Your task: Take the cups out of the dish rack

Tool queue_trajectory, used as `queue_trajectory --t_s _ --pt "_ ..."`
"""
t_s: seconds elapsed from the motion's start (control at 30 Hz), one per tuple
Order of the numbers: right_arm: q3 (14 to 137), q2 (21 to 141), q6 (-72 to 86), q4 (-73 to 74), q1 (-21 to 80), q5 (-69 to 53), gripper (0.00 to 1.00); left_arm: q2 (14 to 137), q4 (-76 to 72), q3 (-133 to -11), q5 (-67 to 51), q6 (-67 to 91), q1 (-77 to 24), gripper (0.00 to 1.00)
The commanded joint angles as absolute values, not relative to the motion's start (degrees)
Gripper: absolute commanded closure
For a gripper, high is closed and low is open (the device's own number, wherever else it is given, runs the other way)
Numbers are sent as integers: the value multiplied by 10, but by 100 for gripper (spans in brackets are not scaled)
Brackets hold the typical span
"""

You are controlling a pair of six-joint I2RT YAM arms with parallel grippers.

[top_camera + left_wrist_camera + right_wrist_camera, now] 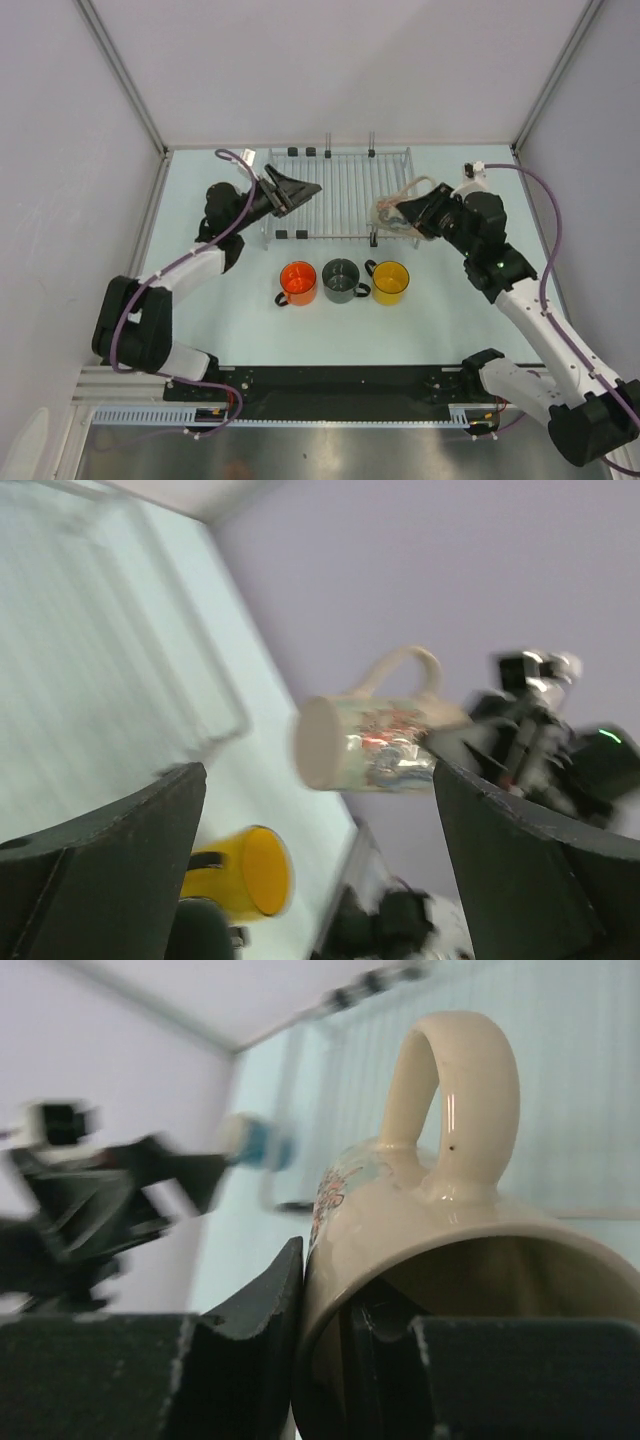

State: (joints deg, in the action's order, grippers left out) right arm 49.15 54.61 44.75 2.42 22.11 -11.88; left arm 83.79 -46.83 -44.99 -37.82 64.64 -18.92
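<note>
The silver wire dish rack [340, 195] lies at the back middle. My right gripper [418, 214] is shut on the rim of the cream-beige cup [397, 213], one finger inside and one outside [325, 1300]. It holds the cup tilted, handle up [455, 1090], over the rack's front right corner. The cup also shows in the left wrist view [370, 742]. My left gripper [300, 188] hovers over the rack's left part, open and empty [320, 860]. Orange [298, 283], dark grey [340, 280] and yellow [390, 283] cups stand on the table before the rack. A blurred light blue shape [255, 1142] shows by the left arm; I cannot tell what it is.
White walls with metal corner posts close in the table at the back and both sides. The black base rail [340, 380] runs along the near edge. Cables loop from both arms. The yellow cup [245, 875] lies at the lower left of the left gripper's view.
</note>
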Motion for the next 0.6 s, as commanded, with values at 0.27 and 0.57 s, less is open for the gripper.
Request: queue_trajectory --t_s 0.27,0.57 --pt "846 781 337 397 199 432 100 666 97 -564 -5 359 -198 0" --pt "1057 1053 403 511 84 356 100 592 224 -536 112 371 -216 0"
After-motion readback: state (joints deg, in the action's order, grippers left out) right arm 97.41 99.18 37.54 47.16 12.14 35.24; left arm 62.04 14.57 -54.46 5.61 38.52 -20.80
